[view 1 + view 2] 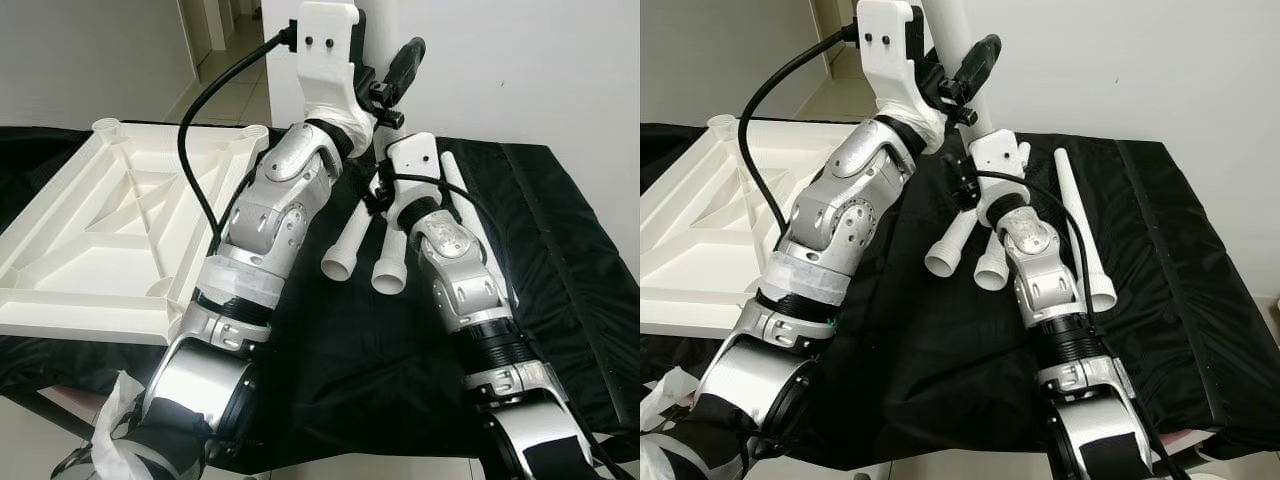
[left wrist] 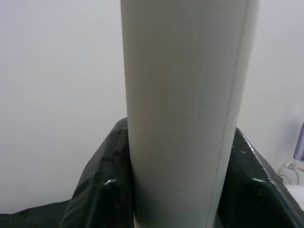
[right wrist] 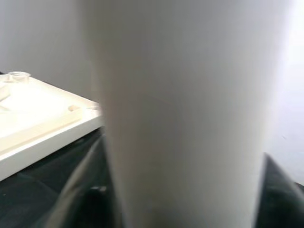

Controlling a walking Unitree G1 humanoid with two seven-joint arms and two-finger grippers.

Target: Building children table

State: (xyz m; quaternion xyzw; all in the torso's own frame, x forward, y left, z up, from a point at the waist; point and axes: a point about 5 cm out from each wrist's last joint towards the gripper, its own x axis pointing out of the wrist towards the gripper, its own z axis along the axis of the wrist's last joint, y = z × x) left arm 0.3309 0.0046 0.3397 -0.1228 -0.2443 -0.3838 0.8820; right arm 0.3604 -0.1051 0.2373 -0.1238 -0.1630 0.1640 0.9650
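My raised left gripper (image 1: 972, 65) is shut on a white table leg (image 1: 950, 45) and holds it upright above the table's far side. In the left wrist view the leg (image 2: 183, 109) sits between the two black fingers (image 2: 99, 190). My right gripper (image 3: 185, 199) is at the lower part of what looks like the same leg (image 3: 185, 95), which is blurred and very close to that wrist camera. The white table top (image 1: 90, 230) lies upside down at the left. Two more legs (image 1: 348, 245) (image 1: 392, 265) lie under my right wrist, and a third leg (image 1: 1078, 220) lies to the right.
Everything rests on a black cloth (image 1: 1180, 300) over a low surface whose near edge is by my body. A white wall stands right behind it. A tiled doorway (image 1: 215, 40) opens at the back left. My left arm's black cable (image 1: 195, 140) loops over the table top's corner.
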